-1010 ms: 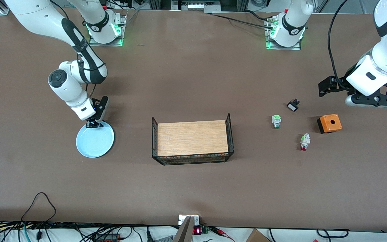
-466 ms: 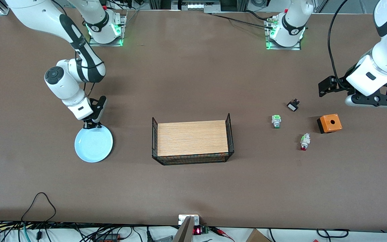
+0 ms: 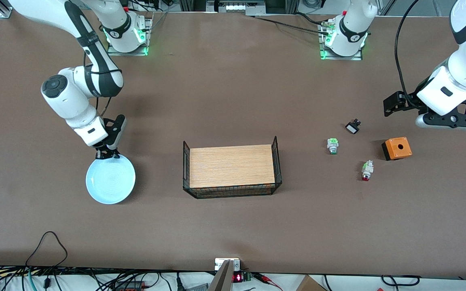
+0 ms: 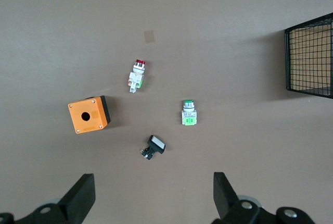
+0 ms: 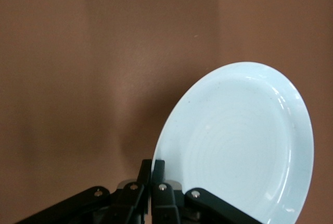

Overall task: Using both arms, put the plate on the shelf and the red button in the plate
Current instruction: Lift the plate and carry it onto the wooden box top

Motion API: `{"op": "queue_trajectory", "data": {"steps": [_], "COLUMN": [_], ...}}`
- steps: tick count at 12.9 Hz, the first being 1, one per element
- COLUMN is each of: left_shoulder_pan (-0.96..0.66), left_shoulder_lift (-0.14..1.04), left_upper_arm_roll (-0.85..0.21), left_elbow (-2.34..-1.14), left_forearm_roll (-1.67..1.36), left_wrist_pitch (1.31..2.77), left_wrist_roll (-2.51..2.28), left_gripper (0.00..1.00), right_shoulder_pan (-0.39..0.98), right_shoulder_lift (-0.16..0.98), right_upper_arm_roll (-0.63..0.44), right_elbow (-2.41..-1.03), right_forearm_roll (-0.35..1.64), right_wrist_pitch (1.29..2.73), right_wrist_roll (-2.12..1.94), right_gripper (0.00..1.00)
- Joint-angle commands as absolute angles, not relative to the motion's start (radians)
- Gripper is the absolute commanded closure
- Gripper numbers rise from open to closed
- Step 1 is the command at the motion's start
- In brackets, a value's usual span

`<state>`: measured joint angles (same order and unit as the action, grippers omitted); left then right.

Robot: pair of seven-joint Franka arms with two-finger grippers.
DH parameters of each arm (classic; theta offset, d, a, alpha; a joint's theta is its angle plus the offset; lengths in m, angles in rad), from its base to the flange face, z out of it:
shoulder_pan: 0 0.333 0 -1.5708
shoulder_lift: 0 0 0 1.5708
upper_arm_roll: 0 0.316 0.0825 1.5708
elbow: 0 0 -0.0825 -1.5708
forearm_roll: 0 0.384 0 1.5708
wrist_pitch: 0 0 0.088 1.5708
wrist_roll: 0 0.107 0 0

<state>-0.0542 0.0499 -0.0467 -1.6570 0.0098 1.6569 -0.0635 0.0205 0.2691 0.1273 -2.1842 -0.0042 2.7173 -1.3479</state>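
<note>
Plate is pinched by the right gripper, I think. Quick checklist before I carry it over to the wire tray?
1. right gripper shut on the plate rim: ok.
2. Plate clear of the table: ok.
3. wire tray wooden floor free of objects: ok.
4. left gripper open, waiting over the small parts: ok.
5. red button lying untouched beside the orange box: ok.

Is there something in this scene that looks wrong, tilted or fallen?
Only small things. The red button and the green-capped switch lie on their sides near the orange box. The plate is tilted, its rim pinched by the right gripper.
</note>
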Motion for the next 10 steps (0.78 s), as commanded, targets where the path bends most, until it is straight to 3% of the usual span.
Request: {"op": "queue_trajectory", "data": {"steps": [1, 4, 10], "left_shoulder_pan": [-0.057, -0.057, -0.048], "left_shoulder_lift": [0.060, 0.060, 0.061], "left_upper_arm_roll": [-0.041, -0.041, -0.040], "left_elbow": [-1.634, -1.634, -1.632], "left_forearm_roll": [-0.015, -0.015, -0.009], "left_wrist_pitch": [1.638, 1.638, 1.638], "left_wrist_roll": [-0.048, -0.044, -0.041], "left_gripper": [0.00, 0.00, 0.00], "right_shoulder_pan": [0.044, 0.097, 0.241], "right_shoulder_lift": [0.270, 0.271, 0.281], "right_upper_arm_roll": [0.132, 0.132, 0.130], "right_elbow": [-1.990, -1.841, -1.680], "right_forearm_roll": [0.009, 0.034, 0.071], "right_wrist_pitch": [2.486, 2.327, 2.238], "right_wrist_roll": [-1.355, -1.336, -1.215], "right_gripper": [1.00, 1.00, 1.00]}}
